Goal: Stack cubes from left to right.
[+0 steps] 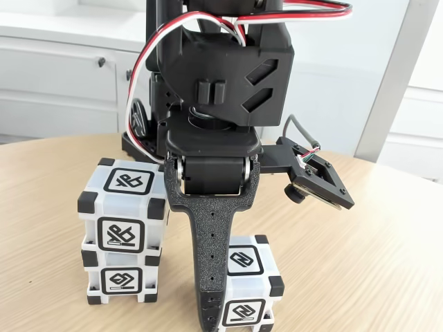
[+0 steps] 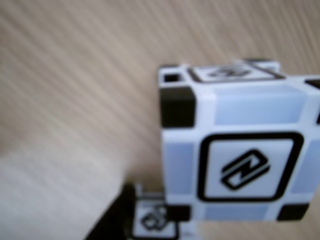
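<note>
Cubes on the wooden desk [image 1: 387, 249]: two stacked, one apart by the tool.

Taking the two-cube stack as landmark in the fixed view, its top cube [image 1: 124, 207] sits squarely on the bottom cube [image 1: 121, 280], both at the picture's left. The third cube [image 1: 248, 287] stands on the desk to the right of the stack, apart from it, its left side hidden behind the tool's black textured finger [image 1: 211, 263]. That finger points down just beside the third cube; the other finger is not visible, so I cannot tell how wide the tool [image 1: 221, 304] stands. In the wrist view the third cube [image 2: 235, 150] looms close and blurred, with the stack [image 2: 152, 222] small beyond it.
</note>
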`<action>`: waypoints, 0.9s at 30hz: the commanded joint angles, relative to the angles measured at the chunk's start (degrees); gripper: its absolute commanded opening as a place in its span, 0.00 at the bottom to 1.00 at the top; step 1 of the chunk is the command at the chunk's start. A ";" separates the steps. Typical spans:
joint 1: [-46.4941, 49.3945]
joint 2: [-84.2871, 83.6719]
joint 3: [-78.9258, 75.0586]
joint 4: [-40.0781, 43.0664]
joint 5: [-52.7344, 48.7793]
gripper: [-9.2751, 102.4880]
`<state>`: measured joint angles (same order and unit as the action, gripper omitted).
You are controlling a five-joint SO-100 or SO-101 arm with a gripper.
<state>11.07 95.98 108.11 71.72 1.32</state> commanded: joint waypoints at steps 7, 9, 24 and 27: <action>-6.15 0.35 -1.05 -0.62 0.26 0.44; -7.47 0.26 -1.14 -0.70 0.35 0.43; -7.47 0.26 -0.44 -0.70 2.72 0.34; -7.47 0.26 -0.35 -0.70 3.52 0.32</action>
<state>2.99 95.98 108.11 71.46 3.96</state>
